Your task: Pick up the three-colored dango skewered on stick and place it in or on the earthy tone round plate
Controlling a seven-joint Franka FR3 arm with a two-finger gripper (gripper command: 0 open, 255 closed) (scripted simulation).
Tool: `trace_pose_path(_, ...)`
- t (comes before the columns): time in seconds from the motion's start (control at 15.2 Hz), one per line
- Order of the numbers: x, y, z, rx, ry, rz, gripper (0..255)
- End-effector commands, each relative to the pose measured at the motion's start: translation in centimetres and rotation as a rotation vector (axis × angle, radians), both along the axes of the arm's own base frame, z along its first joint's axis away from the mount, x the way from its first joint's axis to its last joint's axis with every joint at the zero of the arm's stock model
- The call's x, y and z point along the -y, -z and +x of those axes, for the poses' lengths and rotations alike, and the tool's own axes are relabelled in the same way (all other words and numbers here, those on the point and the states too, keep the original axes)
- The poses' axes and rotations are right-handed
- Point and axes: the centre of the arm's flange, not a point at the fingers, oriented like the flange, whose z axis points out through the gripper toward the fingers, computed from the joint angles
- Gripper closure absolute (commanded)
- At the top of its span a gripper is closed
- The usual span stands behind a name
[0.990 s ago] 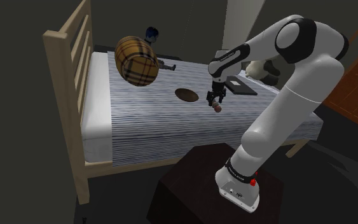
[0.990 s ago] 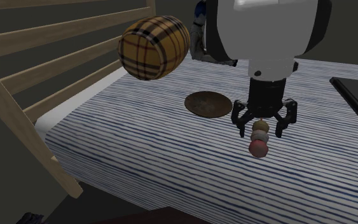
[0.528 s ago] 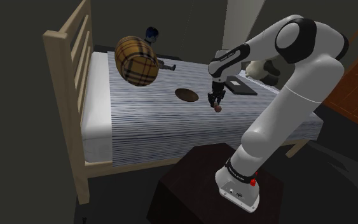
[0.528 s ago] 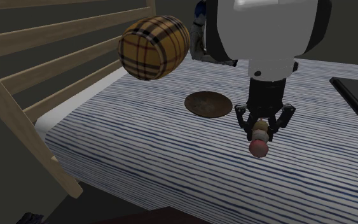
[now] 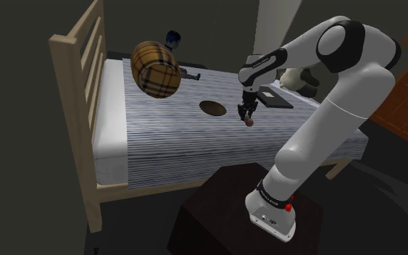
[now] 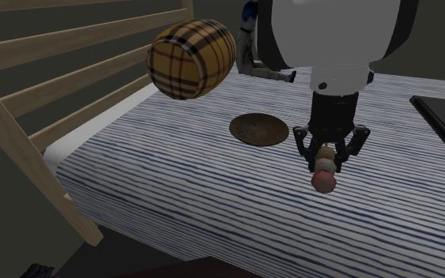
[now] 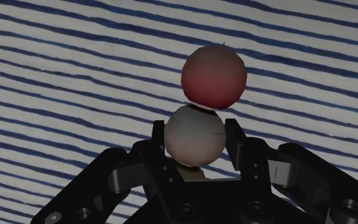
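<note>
Gripper (image 6: 324, 152): fingers clenched on dango (image 6: 322, 172). Skewer hung pink ball lowest above striped bed (image 6: 173, 185), near brown plate (image 6: 258, 129) but not over it. Step judged: carry. Next move needed: shift over plate, lower, release.

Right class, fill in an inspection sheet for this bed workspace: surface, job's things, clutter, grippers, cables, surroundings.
Surface: blue-striped bedspread, flat.
Job's things: dango skewer hangs from the gripper, beside the brown round plate, not over it.
Clutter: plaid barrel cushion, blue-haired doll, black flat slab.
Grippers: fingers shut on the skewer's white ball.
Cables: nothing seen.
Surroundings: wooden bed frame.
</note>
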Motion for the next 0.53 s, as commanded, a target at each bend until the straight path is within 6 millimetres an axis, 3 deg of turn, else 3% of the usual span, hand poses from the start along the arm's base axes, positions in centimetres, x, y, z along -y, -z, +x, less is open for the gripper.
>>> trace_pose_path(0.0, 0.0, -1.1, 0.1, 0.0, 0.0, 0.0, 255)
trace_pose_path(0.46, 0.0, -4.8, 0.1, 0.0, 0.0, 0.0, 255)
